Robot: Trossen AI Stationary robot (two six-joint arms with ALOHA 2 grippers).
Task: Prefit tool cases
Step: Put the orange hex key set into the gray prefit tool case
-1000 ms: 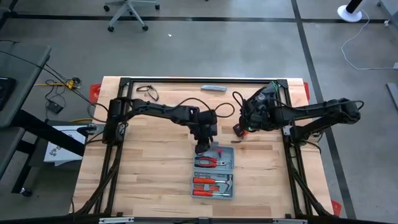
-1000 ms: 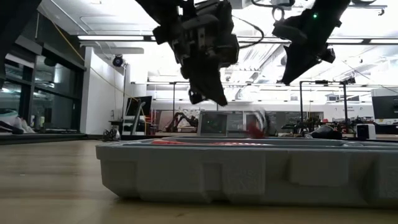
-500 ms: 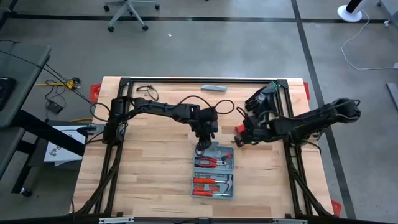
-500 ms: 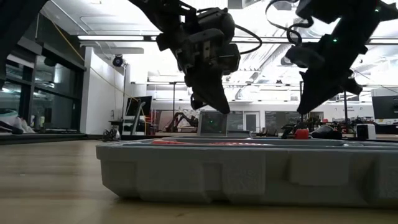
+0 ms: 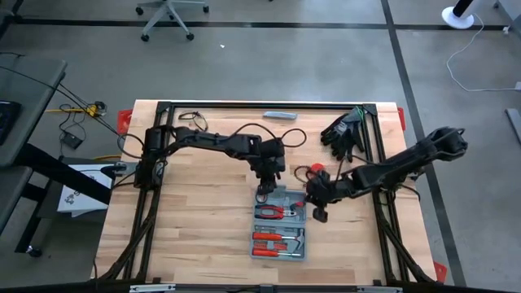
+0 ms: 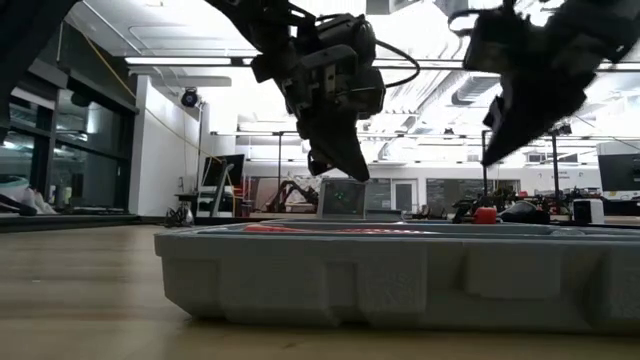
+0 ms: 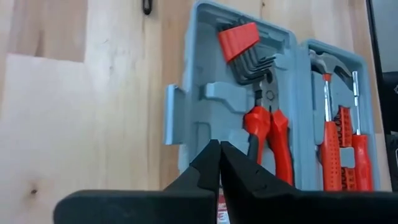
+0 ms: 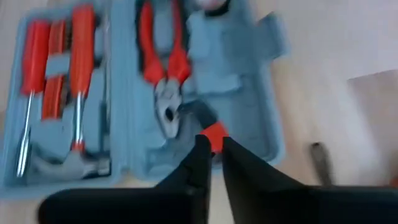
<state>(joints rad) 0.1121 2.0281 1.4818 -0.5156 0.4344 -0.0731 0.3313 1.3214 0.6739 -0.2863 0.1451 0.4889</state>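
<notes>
Lying open and flat near the middle of the table (image 5: pixel 195 236), the case (image 5: pixel 279 226) shows both halves up, with pliers (image 7: pixel 266 127), a red hex-key holder (image 7: pixel 239 40) and a red-handled hammer and driver seated in its moulded recesses. The left gripper (image 5: pixel 262 194) hovers just above the case's far edge, fingers pressed together and holding nothing. The right gripper (image 5: pixel 317 209) hangs over the case's right side; its fingers stand a narrow slit apart, and a small red piece (image 8: pixel 215 132) shows at their tips, though the blur leaves it unclear whether that piece is gripped or simply lies beyond them.

The case looks like thin, stiff plastic: light, smooth enough to slide on the wood, and likely to shed its tools if tipped. A sound hold would be on a rim wall or the latch tab (image 7: pixel 171 116), with the other gripper steadying the opposite half.
</notes>
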